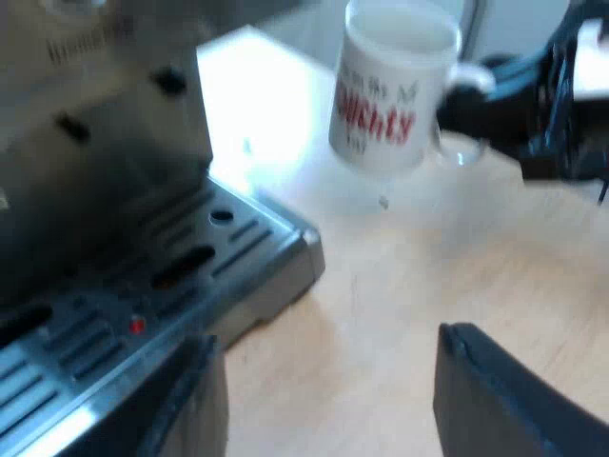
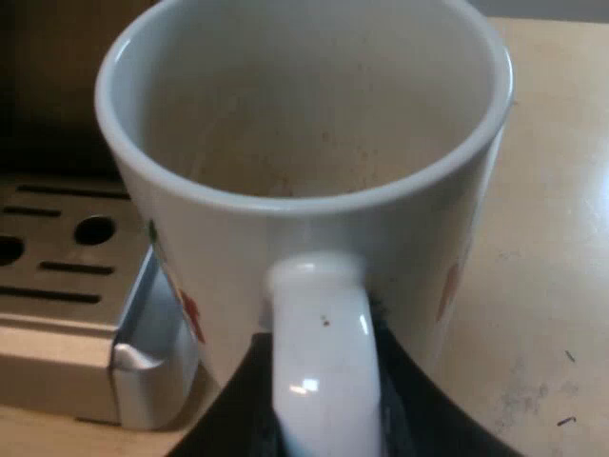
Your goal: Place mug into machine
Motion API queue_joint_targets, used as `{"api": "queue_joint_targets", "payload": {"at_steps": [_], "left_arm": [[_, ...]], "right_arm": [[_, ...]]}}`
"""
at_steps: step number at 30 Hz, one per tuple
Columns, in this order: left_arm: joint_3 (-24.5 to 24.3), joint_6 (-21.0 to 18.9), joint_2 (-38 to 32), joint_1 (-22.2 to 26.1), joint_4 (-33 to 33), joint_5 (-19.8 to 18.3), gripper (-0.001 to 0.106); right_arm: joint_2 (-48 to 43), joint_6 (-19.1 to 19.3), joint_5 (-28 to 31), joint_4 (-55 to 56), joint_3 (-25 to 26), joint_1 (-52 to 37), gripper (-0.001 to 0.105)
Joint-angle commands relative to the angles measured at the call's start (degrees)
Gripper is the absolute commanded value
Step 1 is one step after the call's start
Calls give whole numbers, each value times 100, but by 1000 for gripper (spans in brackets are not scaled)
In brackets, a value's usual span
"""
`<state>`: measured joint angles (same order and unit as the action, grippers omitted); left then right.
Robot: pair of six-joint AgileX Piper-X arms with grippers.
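A white mug (image 1: 390,90) with red lettering hangs slightly tilted just above the wooden table, a short way off the corner of the machine's drip tray (image 1: 238,243). My right gripper (image 1: 533,105) holds it by the handle. In the right wrist view the mug (image 2: 304,190) is empty, and its handle (image 2: 319,352) sits between my black fingers (image 2: 233,405), with my right gripper (image 2: 324,390) shut on it. The drip tray's corner (image 2: 143,352) lies beside the mug. My left gripper (image 1: 324,390) stands open over the table beside the tray, with nothing between its fingers.
The espresso machine's dark front (image 1: 95,162) rises over the slotted metal drip tray. Bare wooden table (image 1: 428,267) lies between the mug and my left gripper.
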<state>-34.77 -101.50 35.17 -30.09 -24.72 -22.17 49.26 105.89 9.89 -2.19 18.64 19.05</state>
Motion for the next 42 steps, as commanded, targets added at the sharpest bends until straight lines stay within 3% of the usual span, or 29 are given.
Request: {"api": "queue_joint_targets", "payload": {"at_steps": [1,11,16,22,25,29,33,39,42], "left_arm": [[-39,-15,-385,-37,-197,115,50],[-39,-5,-1519,-37,-1027,356,52],[-39,-24,-2145,-37,-1305,356,72],[-39,-139,-2580,-37,-2291,759,69],[-39,-139,-2639,-37,-2453,786,68],[-39,-231,-2638,-37,-2465,806,67],[-39,-347,-2638,-37,-2464,1278,67],[15,-394,-2638,-37,-2452,2274,67],[298,-364,-2638,-37,-2291,2148,67]], "right_arm": [[-593,96,203,301,84,258,0],[-2019,96,359,1697,238,1229,0],[-2247,69,254,2283,582,1974,0],[-2220,-232,161,2263,735,2856,0],[-2047,-476,312,2286,735,3223,0],[-1634,-518,452,2139,735,3551,0],[-1046,-830,497,1638,735,3782,0],[-128,-842,592,533,735,3788,0],[289,-842,590,187,763,3788,0]]}}
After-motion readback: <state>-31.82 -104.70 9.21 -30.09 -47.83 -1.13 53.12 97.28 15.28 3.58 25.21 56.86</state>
